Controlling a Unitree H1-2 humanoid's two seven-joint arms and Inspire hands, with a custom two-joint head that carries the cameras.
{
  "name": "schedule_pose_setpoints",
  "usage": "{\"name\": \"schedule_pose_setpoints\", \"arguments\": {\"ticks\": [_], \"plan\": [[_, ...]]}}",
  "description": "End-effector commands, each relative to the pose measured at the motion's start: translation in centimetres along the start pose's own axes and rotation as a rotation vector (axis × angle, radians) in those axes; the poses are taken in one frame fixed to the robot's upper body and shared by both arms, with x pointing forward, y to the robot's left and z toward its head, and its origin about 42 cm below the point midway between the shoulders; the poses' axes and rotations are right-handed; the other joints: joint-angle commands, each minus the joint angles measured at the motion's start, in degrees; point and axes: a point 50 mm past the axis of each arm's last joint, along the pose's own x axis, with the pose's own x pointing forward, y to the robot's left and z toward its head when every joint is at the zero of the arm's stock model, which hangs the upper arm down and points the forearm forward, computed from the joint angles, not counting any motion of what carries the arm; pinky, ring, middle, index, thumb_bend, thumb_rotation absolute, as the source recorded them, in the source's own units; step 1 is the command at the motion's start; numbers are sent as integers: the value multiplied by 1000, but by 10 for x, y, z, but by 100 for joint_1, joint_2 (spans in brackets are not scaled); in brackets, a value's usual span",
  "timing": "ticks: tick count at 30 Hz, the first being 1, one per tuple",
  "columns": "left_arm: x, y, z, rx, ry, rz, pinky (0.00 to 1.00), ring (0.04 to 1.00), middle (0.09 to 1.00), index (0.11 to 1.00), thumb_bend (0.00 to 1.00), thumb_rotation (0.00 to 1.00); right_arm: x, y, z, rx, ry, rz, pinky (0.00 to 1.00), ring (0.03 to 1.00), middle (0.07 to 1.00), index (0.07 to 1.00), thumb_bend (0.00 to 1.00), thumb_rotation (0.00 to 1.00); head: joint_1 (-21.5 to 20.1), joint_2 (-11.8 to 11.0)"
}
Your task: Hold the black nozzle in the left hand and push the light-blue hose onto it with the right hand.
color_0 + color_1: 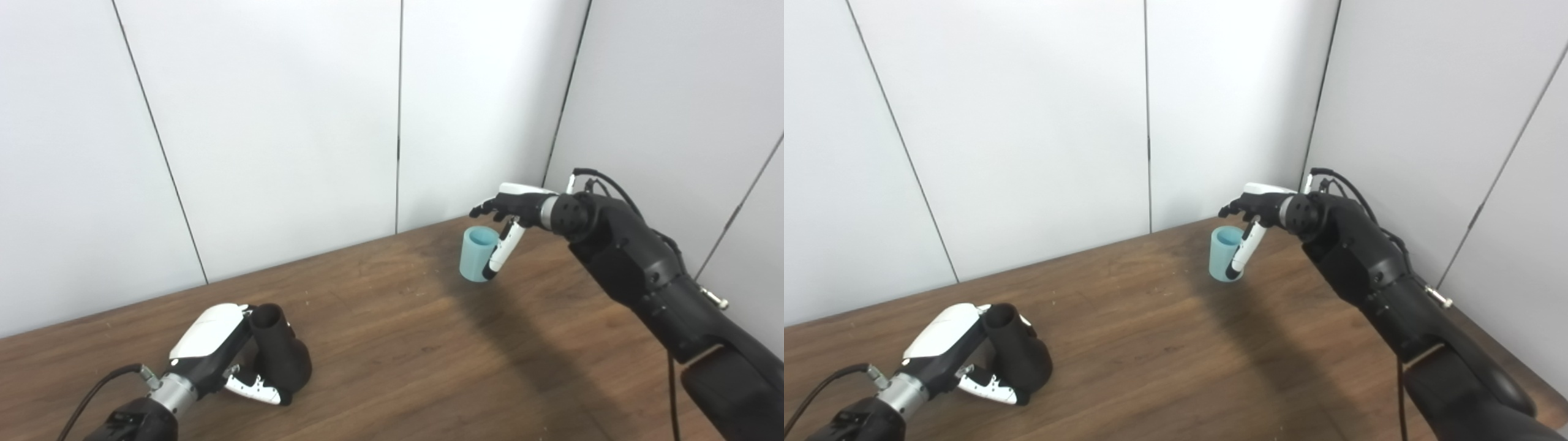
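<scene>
The left hand [211,352] grasps the nozzle [278,352] at seven o'clock on the tabletop [398,343]. The right hand [511,214] hangs over the hose [478,254] at two o'clock, thumb against its side, fingers spread, seemingly not yet gripping. Hose and nozzle are well apart; joining remains, with nothing between.

The scene is viewed from two head cameras set side by side, both aimed downward and forward across the wooden surface [392,343] toward its far right corner, where the white wall panels [275,122] meet. A moderate, arm's-reach distance is kept in both views. Nearly the whole scene is shared: the far edge of the surface, the corner, and both arms entering from the bottom edge. In the right eye view everything is displaced leftward, and slightly more of the right-hand wall [1458,122] and the surface's right edge is taken in.
</scene>
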Motion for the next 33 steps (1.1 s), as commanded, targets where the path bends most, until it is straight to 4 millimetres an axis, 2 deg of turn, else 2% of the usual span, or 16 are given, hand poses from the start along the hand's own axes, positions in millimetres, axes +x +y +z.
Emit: {"name": "schedule_pose_setpoints", "arguments": {"ticks": [1,3,6,12,21,24,25,26,27,29,33], "plan": [[-27,-51,-22,16,101,-230,901,584,492,481,526,0,-2,-25,10,-44,-14,-105,831,864,912,879,901,135,0,6],[-27,-52,-21,14,103,-232,902,583,491,481,526,0,3,-19,10,-65,-12,-113,849,836,894,873,897,124,17,26],[-28,-53,-20,16,103,-233,901,580,490,482,526,0,10,-11,9,-65,-12,-112,745,809,872,859,892,107,50,29],[-33,-52,-19,18,103,-229,898,576,491,481,526,0,24,12,3,-19,-11,-123,691,784,846,848,895,124,146,88],[-37,-52,-21,19,110,-227,884,570,486,484,526,0,29,22,0,-39,-46,-196,627,712,763,803,889,116,135,134],[-37,-53,-21,23,104,-225,892,570,487,484,526,0,26,23,2,-43,-70,-239,587,657,690,742,840,69,114,161],[-37,-53,-21,25,104,-226,893,570,487,484,526,0,25,22,3,-40,-80,-261,562,623,642,683,816,43,111,169],[-37,-52,-22,25,104,-228,893,570,487,484,526,0,24,22,3,-36,-89,-281,526,582,563,595,677,22,113,171],[-37,-52,-22,25,105,-229,893,570,487,484,526,0,23,22,3,-32,-99,-303,499,548,522,548,605,11,113,171],[-37,-51,-22,26,104,-230,892,570,486,484,526,0,22,22,3,-27,-114,-338,456,488,487,504,546,2,126,196],[-37,-49,-22,28,102,-232,891,570,486,484,526,0,22,23,2,-18,-138,-380,436,459,482,487,524,0,126,217]]}}
